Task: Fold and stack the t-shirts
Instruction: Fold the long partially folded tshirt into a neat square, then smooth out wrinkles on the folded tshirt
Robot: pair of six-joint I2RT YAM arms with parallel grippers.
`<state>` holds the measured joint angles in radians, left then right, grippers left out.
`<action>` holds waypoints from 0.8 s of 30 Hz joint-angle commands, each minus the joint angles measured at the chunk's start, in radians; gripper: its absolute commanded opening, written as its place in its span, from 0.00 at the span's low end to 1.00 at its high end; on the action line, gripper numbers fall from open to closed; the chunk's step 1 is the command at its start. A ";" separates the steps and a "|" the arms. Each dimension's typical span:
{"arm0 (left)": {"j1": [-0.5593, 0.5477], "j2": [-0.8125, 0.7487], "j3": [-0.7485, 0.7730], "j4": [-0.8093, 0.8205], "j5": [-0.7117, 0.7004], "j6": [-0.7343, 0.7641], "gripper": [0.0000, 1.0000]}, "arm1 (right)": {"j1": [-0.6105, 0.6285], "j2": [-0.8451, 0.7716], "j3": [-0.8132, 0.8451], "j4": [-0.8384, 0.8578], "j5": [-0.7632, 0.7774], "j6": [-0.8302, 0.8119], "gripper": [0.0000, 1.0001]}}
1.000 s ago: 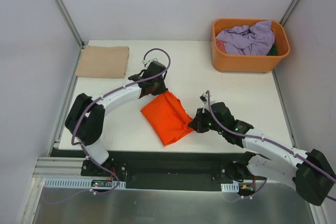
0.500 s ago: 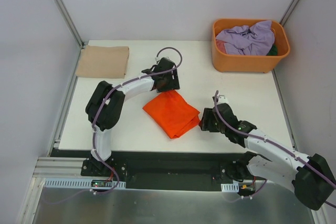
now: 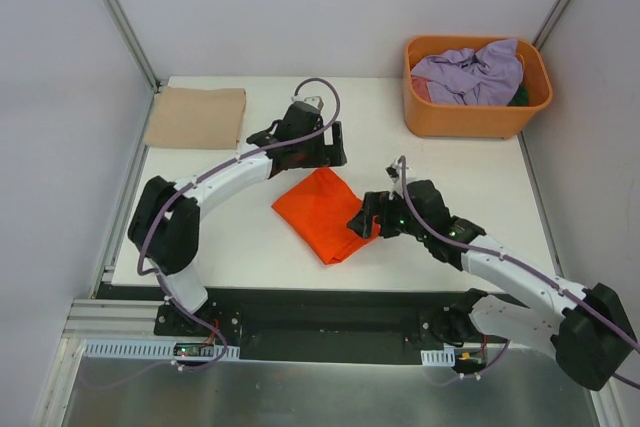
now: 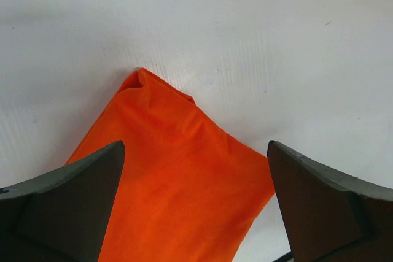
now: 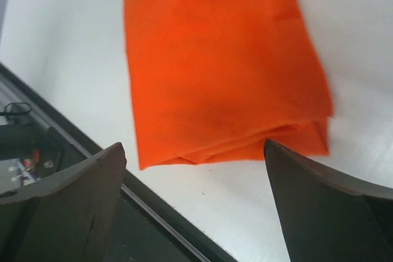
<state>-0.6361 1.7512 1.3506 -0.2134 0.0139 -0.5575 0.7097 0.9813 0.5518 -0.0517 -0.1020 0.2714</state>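
Note:
A folded bright orange t-shirt [image 3: 325,212] lies flat on the white table [image 3: 450,167], a little in front of its middle. My left gripper [image 3: 335,147] hovers just behind the shirt's far corner, open and holding nothing; its wrist view looks down on the orange t-shirt [image 4: 178,182] between the fingers [image 4: 67,200]. My right gripper [image 3: 362,219] stands open at the shirt's right edge, and its wrist view shows the orange t-shirt [image 5: 221,65] lying free ahead of the fingers [image 5: 325,207]. A folded tan t-shirt [image 3: 196,117] rests at the far left corner. Lavender cloth [image 3: 470,75] and a bit of dark green fill the basket.
An orange plastic basket [image 3: 475,119] stands at the far right corner of the table. The table's near edge and the dark rail [image 5: 67,151] run just in front of the orange shirt. Grey walls enclose the table on three sides.
Both grippers have opened and let go of the orange shirt, which now lies folded flat. The left gripper lifted back behind it; the right one drew back, then came up to its right edge.

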 commanded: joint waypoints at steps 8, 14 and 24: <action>-0.005 0.028 -0.045 0.077 0.127 0.057 0.99 | -0.003 0.318 0.128 0.158 -0.059 0.034 0.96; -0.002 0.191 0.076 0.108 0.183 0.097 0.99 | -0.026 0.431 0.105 0.087 0.013 0.009 0.96; 0.055 0.252 -0.040 0.089 0.164 -0.025 0.99 | -0.137 0.511 0.109 0.000 0.007 -0.058 0.96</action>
<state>-0.6132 2.0396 1.4147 -0.1028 0.1841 -0.5175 0.6273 1.4361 0.6518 0.0559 -0.1268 0.2714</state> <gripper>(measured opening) 0.990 0.960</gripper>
